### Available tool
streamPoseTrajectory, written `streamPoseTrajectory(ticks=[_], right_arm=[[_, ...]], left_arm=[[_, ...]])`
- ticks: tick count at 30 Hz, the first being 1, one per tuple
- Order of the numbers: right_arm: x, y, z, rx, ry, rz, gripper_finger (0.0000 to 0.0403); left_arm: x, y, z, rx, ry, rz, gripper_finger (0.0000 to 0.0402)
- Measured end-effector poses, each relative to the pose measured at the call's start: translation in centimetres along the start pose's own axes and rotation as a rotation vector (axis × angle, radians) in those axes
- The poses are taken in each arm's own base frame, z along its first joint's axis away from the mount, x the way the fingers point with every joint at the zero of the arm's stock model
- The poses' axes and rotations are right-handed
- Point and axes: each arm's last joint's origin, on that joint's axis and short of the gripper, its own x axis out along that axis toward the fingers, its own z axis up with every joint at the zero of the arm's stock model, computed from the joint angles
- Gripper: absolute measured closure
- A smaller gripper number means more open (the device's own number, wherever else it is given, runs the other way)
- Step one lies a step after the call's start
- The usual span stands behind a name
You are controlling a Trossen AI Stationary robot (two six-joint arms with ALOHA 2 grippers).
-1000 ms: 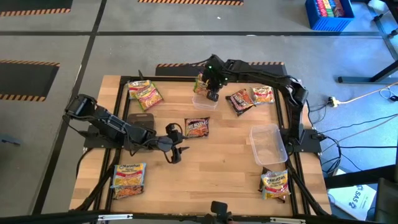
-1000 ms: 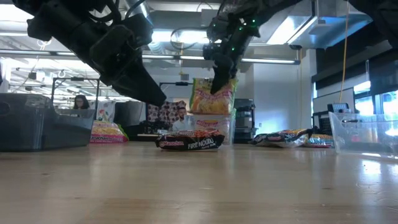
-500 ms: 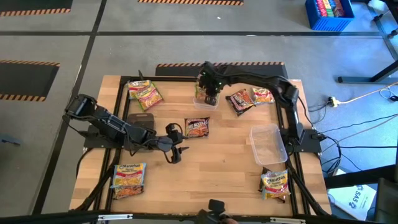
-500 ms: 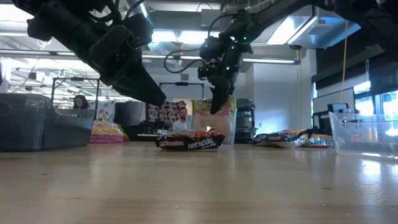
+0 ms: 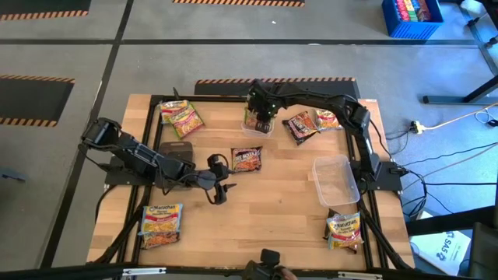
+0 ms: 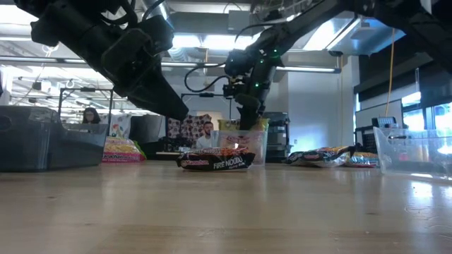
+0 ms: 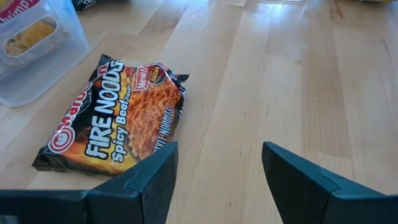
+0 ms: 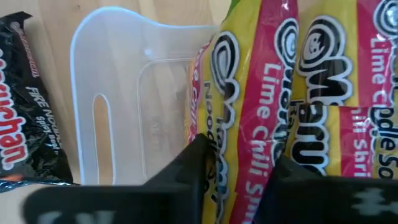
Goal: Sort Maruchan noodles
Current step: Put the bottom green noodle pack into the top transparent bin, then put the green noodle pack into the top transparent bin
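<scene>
My right gripper (image 5: 261, 117) reaches down into a clear tub (image 5: 255, 128) at the table's far middle, shut on a yellow-green noodle packet (image 8: 245, 106). That packet stands on edge inside the tub (image 8: 112, 87) beside another like it (image 8: 348, 68). My left gripper (image 5: 220, 190) hangs open over the table's middle, short of a dark brown Fire Noodles packet (image 7: 118, 118) that lies flat on the wood. The low view shows the right gripper (image 6: 247, 116) above the tub (image 6: 240, 144). My right gripper has the yellow-green packet's upper part (image 8: 239, 155) between its two fingers, one on each flat face. The fingers come steeply from above, pointing down. The packet stands on edge inside the clear tub, but its lower end is hidden from view.
More packets lie far left (image 5: 181, 117), near left (image 5: 161, 224), far right (image 5: 301, 126) (image 5: 328, 118) and near right (image 5: 344, 229). A second clear tub (image 5: 336, 180) sits at the right, and a dark tub (image 5: 176, 150) at the left under my left arm.
My right gripper has gone down with the yellow-green packet. The packet, held above the tub's rim a second ago, now stands sunk inside the tub.
</scene>
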Motion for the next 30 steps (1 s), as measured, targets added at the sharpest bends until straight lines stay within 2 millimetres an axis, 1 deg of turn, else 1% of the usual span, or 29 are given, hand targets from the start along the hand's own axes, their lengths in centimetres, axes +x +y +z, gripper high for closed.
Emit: streamPoseTrajectory(ticks=[5, 7, 8, 11, 15, 17, 19, 21, 24, 26, 27, 30], right_arm=[[0.0, -0.1, -0.1, -0.006, 0.023, -0.027, 0.0245], [-0.6, 0.0, 0.0, -0.007, 0.036, -0.022, 0.0224], [-1.2, 0.2, 0.3, -0.012, 0.028, -0.017, 0.0216], [-4.4, 0.8, 1.1, -0.025, 0.013, -0.003, 0.0202], [-8.8, 2.1, 1.2, -0.051, -0.006, 0.009, 0.0199], [-11.0, 2.9, 1.0, -0.049, -0.042, 0.007, 0.0199], [-13.2, 3.8, 0.4, -0.038, -0.068, 0.009, 0.0199], [-14.3, 4.9, -0.6, -0.026, -0.070, 0.017, 0.0199], [-14.7, 6.7, -2.6, -0.025, -0.071, 0.021, 0.0199], [-14.5, 7.9, -4.0, -0.024, -0.107, 0.015, 0.0198], [-14.3, 8.6, -4.9, -0.026, -0.133, 0.018, 0.0198], [-12.5, 10.2, -7.2, -0.054, -0.205, 0.030, 0.0198]], left_arm=[[0.0, 0.0, 0.0, 0.000, 0.004, -0.013, 0.0175], [0.0, -0.1, 0.0, 0.000, 0.004, -0.014, 0.0175], [0.0, -0.1, 0.0, 0.000, 0.004, -0.014, 0.0175], [0.0, -0.1, 0.0, -0.003, 0.004, -0.023, 0.0175], [0.0, -0.2, 0.0, -0.025, 0.012, -0.051, 0.0175], [0.0, -0.2, 0.0, -0.034, 0.013, -0.052, 0.0175], [0.0, -0.1, 0.0, -0.035, 0.011, -0.049, 0.0175], [0.1, 0.1, 0.4, -0.042, 0.005, -0.040, 0.0175], [0.4, 0.5, 1.8, -0.061, -0.028, -0.029, 0.0175], [0.6, 1.0, 2.7, -0.048, -0.031, -0.026, 0.0175], [0.7, 1.3, 3.0, -0.039, -0.028, -0.017, 0.0175], [1.1, 2.4, 4.4, -0.006, -0.005, 0.036, 0.0175]])
